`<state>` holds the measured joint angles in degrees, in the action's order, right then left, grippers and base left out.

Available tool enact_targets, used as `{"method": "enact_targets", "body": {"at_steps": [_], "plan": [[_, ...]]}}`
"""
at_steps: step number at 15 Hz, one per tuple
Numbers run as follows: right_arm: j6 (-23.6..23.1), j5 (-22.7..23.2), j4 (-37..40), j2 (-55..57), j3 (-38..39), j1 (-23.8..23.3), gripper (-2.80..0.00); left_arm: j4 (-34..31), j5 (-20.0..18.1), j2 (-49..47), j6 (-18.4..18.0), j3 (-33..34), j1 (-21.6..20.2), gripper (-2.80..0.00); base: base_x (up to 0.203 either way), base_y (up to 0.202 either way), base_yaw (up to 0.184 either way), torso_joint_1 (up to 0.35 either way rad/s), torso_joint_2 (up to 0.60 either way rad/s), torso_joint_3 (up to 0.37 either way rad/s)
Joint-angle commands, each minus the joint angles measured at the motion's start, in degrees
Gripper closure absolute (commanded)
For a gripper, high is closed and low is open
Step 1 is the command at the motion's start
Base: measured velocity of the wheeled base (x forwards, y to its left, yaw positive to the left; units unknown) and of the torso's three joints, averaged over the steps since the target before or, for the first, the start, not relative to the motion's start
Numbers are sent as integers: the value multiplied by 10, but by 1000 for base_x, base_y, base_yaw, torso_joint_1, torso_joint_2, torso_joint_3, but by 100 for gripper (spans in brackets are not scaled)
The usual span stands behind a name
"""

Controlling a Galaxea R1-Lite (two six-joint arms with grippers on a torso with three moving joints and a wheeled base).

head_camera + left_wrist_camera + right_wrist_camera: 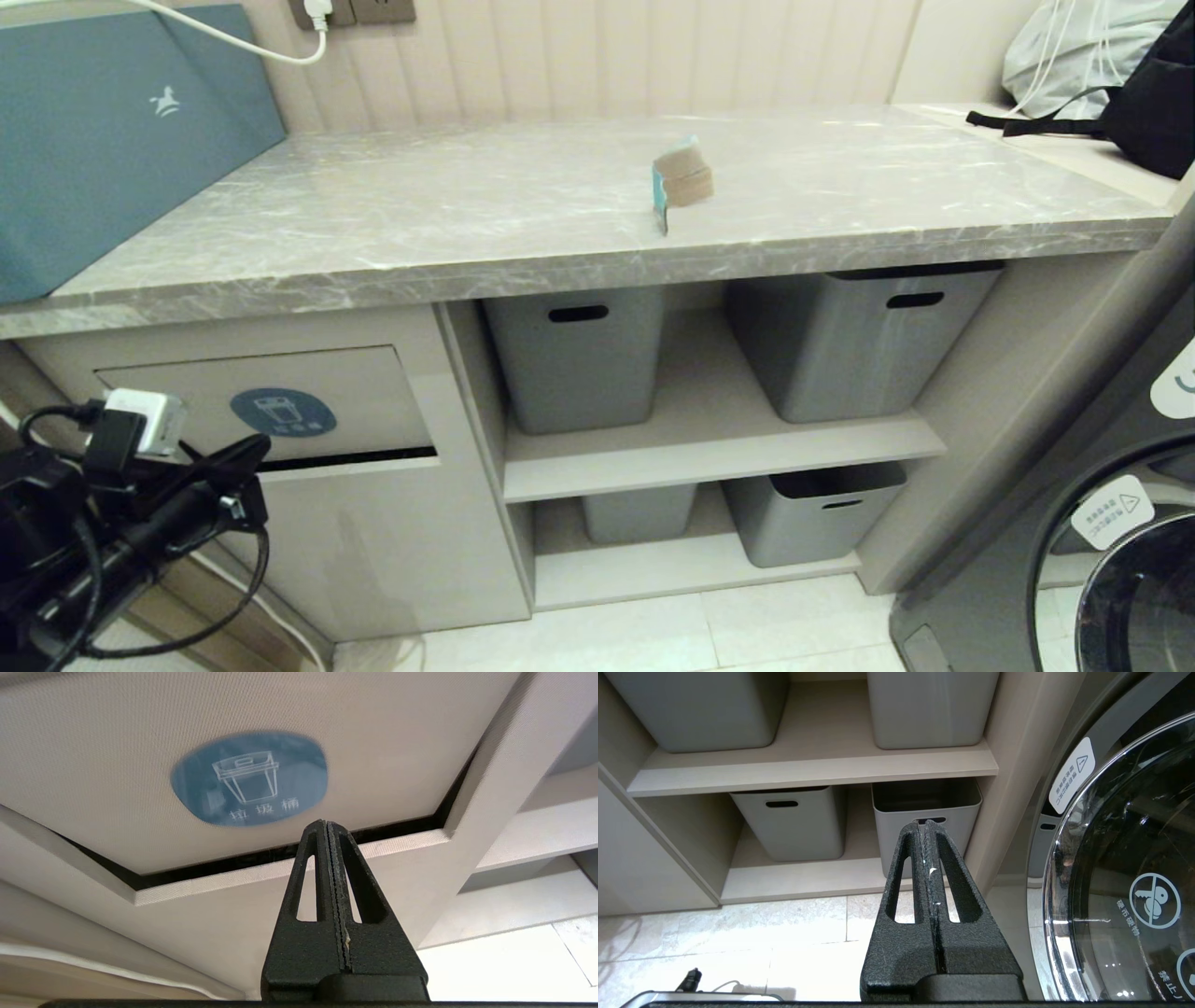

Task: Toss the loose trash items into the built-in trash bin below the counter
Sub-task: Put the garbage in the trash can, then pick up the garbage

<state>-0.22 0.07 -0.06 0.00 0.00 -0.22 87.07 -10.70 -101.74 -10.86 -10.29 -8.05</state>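
Observation:
One torn cardboard scrap [682, 177], brown with a turquoise edge, stands on the grey marble counter [420, 215] right of centre, near the front edge. No other scraps show. Under the counter's left end is the beige trash bin flap [355, 401] with its round blue sticker [283, 413] [249, 778]; a dark gap runs along the flap's lower edge. My left gripper [250, 455] [325, 824] is shut and empty, its tip just before that lower edge below the sticker. My right gripper [926, 823] hangs low over the floor, shut on nothing, out of the head view.
Grey plastic bins [579, 359] [854, 341] [812, 513] fill the open shelves right of the flap. A washing machine [1102, 523] stands at the right. A teal box [112, 131] leans at the counter's back left, and a black bag [1148, 103] lies at the back right.

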Motion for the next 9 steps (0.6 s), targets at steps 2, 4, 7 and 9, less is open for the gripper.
{"method": "enact_targets", "body": {"at_steps": [2,4,7,9], "plan": [[0,0,0,0,0,0,0,3,-1,50,-1,17,2,0,0,0,0,0,0,0],[0,0,0,0,0,0,0,-8,-9,90,-2,30,29,0,0,0,0,0,0,0],[0,0,0,0,0,0,0,-32,-25,169,-3,58,115,0,0,0,0,0,0,0],[0,0,0,0,0,0,0,-53,-29,210,-2,69,180,0,0,0,0,0,0,0]]}}
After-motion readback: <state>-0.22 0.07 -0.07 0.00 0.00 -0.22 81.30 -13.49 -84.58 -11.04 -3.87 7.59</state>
